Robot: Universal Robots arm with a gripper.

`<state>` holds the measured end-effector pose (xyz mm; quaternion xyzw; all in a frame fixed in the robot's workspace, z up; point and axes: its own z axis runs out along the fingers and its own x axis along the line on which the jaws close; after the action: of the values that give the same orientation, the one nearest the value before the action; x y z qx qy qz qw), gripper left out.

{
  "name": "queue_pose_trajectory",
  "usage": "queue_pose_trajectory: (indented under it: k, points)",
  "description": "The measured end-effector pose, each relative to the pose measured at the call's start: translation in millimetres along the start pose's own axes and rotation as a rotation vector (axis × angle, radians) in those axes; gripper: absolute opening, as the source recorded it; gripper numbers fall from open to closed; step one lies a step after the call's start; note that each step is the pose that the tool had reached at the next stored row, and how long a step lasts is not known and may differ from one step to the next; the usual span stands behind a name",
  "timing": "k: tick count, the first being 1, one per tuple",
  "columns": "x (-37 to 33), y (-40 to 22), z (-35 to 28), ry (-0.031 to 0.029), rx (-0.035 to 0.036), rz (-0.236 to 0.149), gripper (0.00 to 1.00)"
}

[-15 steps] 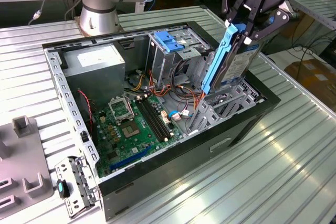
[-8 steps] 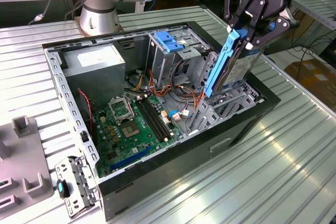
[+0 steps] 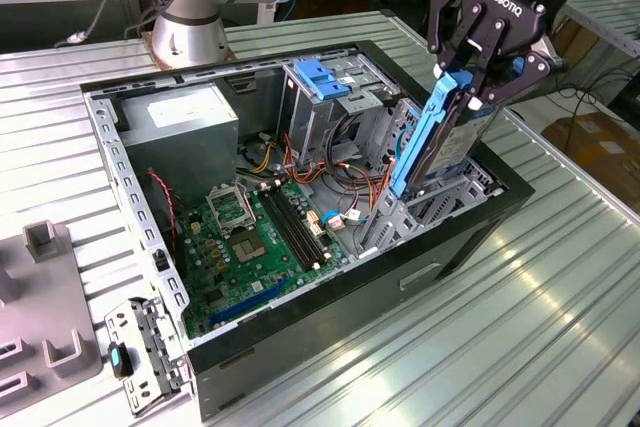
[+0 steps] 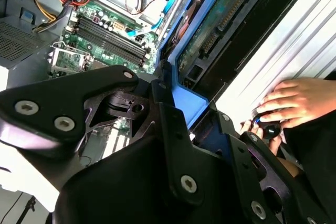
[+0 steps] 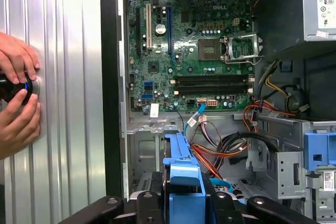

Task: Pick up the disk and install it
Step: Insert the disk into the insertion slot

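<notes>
The disk is a silver drive framed by blue carrier rails. It stands on edge, slightly tilted, with its lower end down in the drive bay at the open computer case's end on the exterior view's right. My gripper is shut on its upper end from above. In the first wrist view the disk's blue rail runs up from between the black fingers. In the second wrist view the disk's green circuit-board side faces the camera beyond the gripper.
The case holds a green motherboard, a grey power-supply box, a metal cage with a light-blue flap and bundled cables. A person's hands hold a small black device on the ribbed table. Grey fixtures lie at the exterior view's left.
</notes>
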<state>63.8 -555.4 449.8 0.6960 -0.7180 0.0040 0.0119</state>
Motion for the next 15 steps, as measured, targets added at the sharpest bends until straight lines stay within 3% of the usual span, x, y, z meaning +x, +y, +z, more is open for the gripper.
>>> queue_pose_trajectory:
  k: [2, 15]
  points:
    - [0.6, -0.6, 6.2, 0.0001, 0.0001, -0.004, 0.37]
    - [0.7, -0.5, 2.2, -0.0005, 0.0, -0.004, 0.37]
